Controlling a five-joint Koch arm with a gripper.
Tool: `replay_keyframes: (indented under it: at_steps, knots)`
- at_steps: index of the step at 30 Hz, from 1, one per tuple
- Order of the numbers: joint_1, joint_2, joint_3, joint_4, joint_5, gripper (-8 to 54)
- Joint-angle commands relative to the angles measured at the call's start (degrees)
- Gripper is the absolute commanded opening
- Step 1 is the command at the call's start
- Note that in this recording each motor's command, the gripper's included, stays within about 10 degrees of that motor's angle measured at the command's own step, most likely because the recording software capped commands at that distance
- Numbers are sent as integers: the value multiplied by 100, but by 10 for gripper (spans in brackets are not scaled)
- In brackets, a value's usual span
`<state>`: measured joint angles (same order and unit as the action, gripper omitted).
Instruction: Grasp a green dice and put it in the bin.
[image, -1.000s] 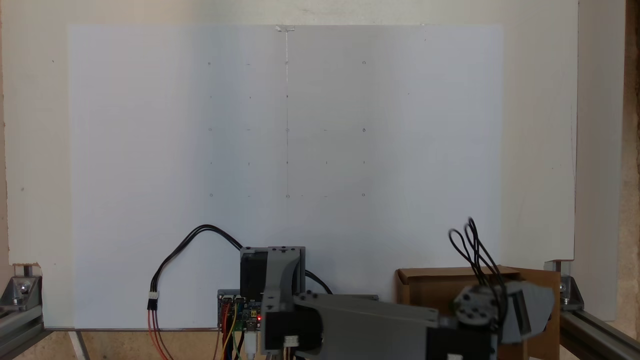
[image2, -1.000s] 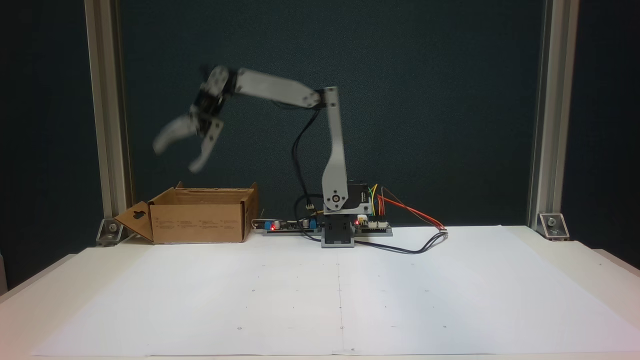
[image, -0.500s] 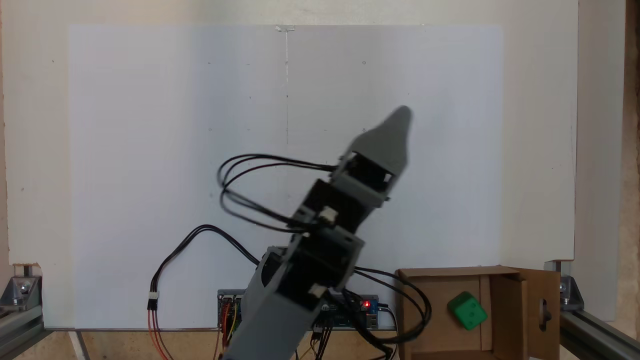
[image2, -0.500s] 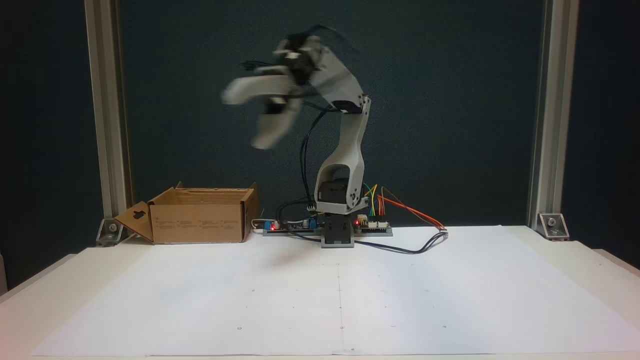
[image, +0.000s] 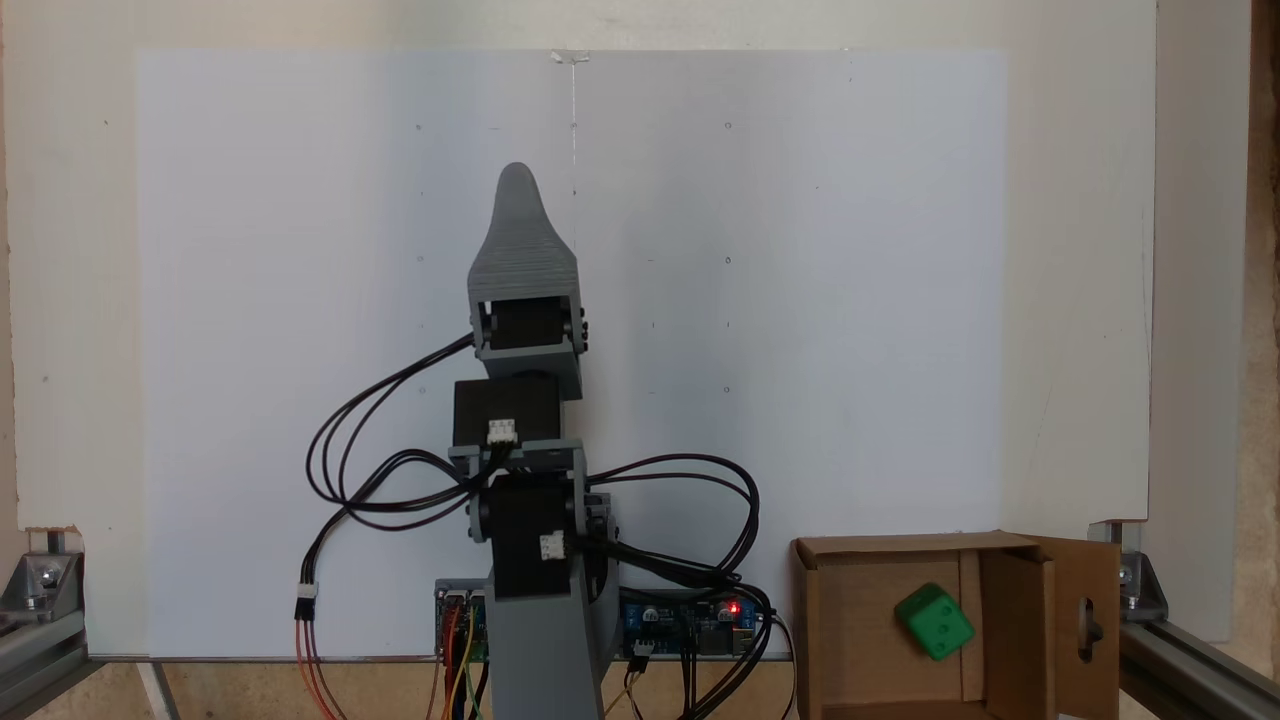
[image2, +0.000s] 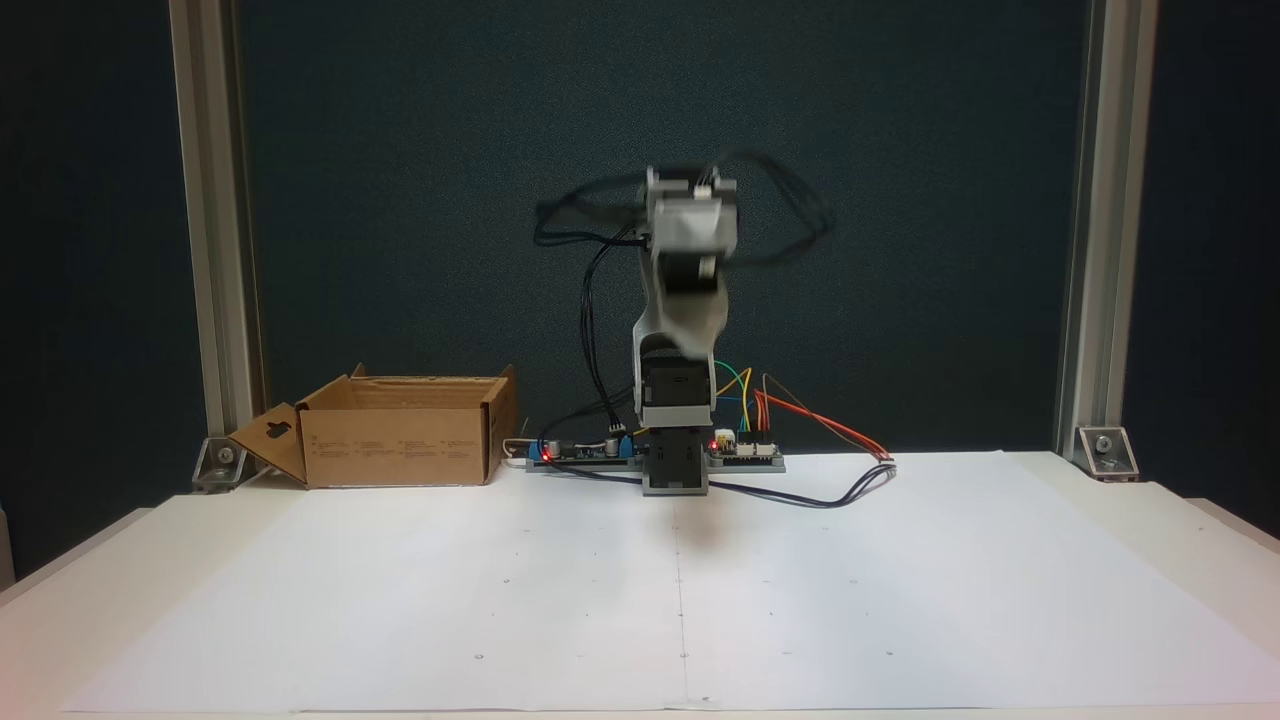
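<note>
Grey plastic gripper (image: 517, 185) at twelve o'clock of the base, one tip showing; gap between jaws impossible to tell, nothing green visibly held. Small bright green plastic dice (image: 934, 621) inside brown cardboard bin (image: 872, 546), four o'clock from the gripper. Blurred mid-swing above the white paper sheet (image2: 900, 600), bin (image2: 390, 445) at nine o'clock of the base; probably best to slow and settle without snagging cables.

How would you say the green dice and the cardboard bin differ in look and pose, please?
The green dice is small, bright green and lies tilted; the bin is far larger, brown and sits square with flaps open. The dice lies inside the bin, which rests on the table. Both are boxy.
</note>
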<state>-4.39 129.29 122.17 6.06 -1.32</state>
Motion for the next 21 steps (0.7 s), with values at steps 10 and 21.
replay_keyframes:
  at_steps: [10,21]
  knots:
    - [536,668,2127,-3127,229,437]
    - [571,659,3278,-5676,220,433]
